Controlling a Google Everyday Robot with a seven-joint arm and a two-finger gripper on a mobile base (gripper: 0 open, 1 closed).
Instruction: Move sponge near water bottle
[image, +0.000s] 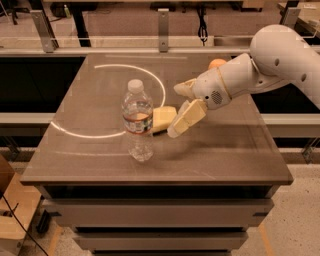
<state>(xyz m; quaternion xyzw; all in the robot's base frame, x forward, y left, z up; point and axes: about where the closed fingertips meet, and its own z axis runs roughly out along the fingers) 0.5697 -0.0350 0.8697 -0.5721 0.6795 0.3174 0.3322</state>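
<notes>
we see the sponge (164, 119) lying on the brown table (225, 150) just beside the water bottle (137, 125); the gripper (176, 110) hovers near it, spread wide; speckled floor (300, 210) below.

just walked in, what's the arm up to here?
The claw of the white robot arm hangs open over the brown table, just right of the pale yellow rectangular sponge. The sponge lies flat beside the upright clear plastic water bottle with a white cap, so it looks placed. A round orange fruit sits behind the arm.
</notes>
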